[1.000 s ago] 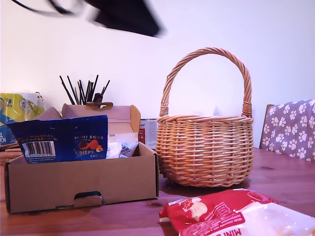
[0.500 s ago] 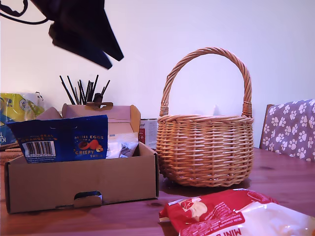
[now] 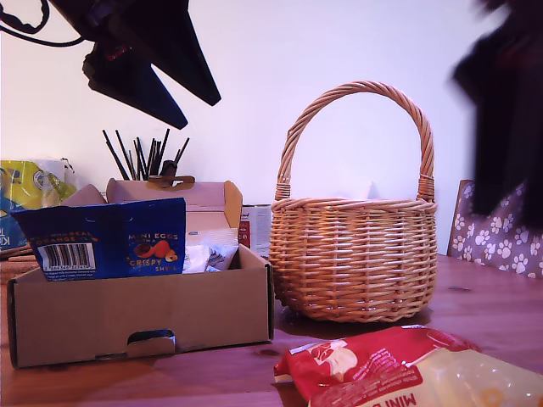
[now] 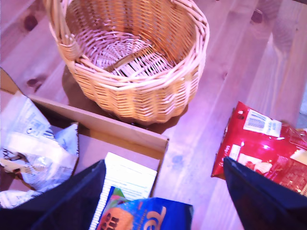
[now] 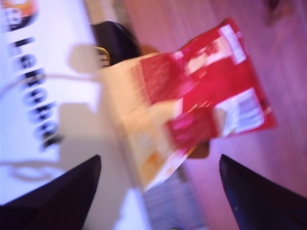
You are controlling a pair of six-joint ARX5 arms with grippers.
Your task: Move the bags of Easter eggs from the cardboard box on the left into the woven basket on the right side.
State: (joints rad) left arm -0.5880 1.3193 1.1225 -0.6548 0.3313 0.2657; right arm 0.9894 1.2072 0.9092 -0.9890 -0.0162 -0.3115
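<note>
Now my first gripper is hanging with jaws spread above the cardboard box, and my second gripper is hanging spread over a red bag

My first gripper has two broad black fingers, matte and tapering to blunt wedges. In the exterior view they show as dark pointed blades, with a thin black cable looping behind them. My second gripper has the same plain black fingers, without visible markings.
</note>
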